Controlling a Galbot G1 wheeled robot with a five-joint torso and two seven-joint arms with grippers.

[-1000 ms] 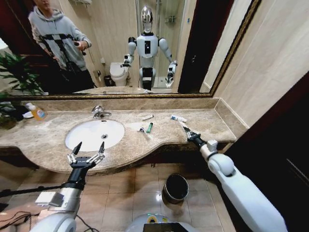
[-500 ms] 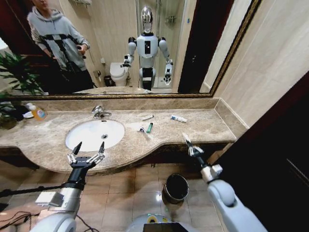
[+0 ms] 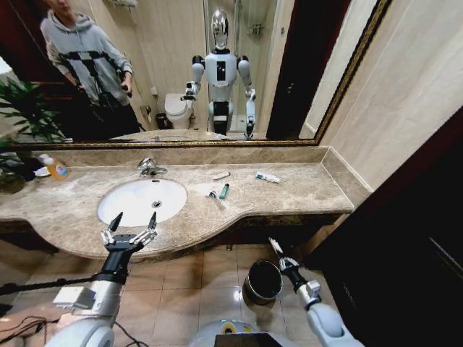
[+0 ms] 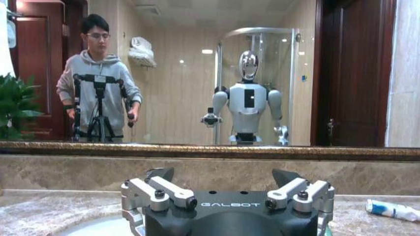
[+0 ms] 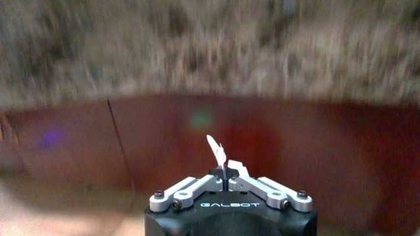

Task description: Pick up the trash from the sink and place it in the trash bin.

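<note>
**Fingers pinch sachet beside bin**

Fingers of the right gripper [image 3: 275, 248] close on a thin white sachet [image 5: 217, 149], seen clearly from the right wrist, just beside the black trash bin [image 3: 263, 280]. Left gripper [image 3: 131, 224] hangs spread before the sink [image 3: 142, 200]; tubes [image 3: 223, 190] lie on the bench [image 3: 304, 189].

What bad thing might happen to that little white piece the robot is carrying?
1. The right claw pinches only the end of a thin white sachet, so it might slip out early.
2. The claw sits beside the bin, near its rim rather than over the middle, so a drop now may land on the floor.
3. More trash lies on the counter, so the job isn't finished.
</note>
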